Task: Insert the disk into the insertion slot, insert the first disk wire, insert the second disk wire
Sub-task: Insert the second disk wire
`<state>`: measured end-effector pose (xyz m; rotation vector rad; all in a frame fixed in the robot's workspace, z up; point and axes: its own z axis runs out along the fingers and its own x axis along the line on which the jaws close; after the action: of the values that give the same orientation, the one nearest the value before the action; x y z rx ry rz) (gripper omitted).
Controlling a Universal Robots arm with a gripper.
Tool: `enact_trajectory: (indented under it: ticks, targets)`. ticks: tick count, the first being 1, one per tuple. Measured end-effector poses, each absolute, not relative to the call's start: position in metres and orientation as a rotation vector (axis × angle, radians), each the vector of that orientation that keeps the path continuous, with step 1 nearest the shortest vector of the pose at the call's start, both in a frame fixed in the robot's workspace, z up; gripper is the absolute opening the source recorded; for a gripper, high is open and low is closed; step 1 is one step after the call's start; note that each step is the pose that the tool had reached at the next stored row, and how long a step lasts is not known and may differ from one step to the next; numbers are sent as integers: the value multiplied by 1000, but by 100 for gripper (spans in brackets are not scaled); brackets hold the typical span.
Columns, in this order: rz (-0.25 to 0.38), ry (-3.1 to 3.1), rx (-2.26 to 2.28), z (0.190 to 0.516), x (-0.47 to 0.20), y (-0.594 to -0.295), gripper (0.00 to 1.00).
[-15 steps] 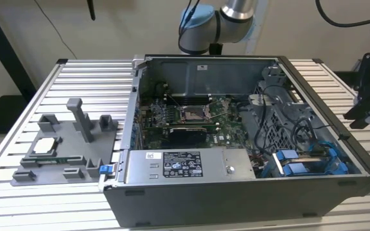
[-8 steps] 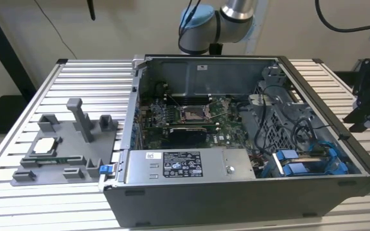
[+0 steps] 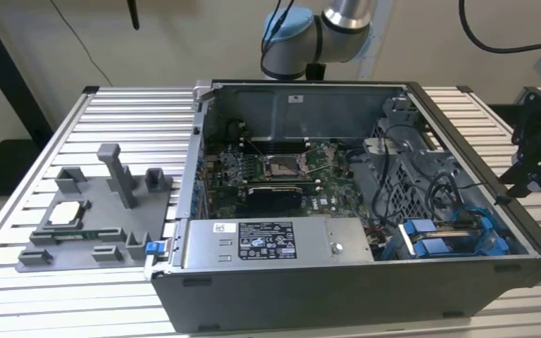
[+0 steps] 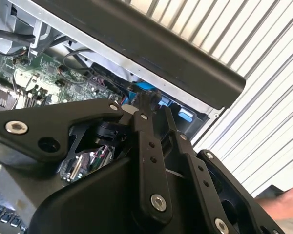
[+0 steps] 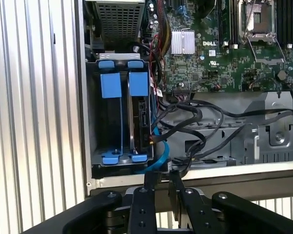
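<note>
Insertion slot (image 5: 93, 141): boxy grey sheet-metal cage, glossy blue plastic rails and tabs, black cables (image 5: 185, 117) alongside. Gripper (image 5: 163, 174) matte black, fingers narrow, holding nothing.

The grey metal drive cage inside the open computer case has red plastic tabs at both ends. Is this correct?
No. The plastic tabs are blue, not red, as the first wrist view shows. They do sit at both ends of the grey metal drive cage inside the open computer case.
</note>
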<state>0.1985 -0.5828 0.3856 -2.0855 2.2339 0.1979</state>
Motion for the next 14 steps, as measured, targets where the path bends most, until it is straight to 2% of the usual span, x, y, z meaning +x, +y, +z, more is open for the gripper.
enact_trajectory:
  ticks: [6, 13, 14]
  targets:
    - [209, 2228, -2081, 376, 200, -586, 100]
    - [248, 2207, -2061, 369, 200, -591, 100]
    - [252, 2205, -2060, 368, 200, -594, 0]
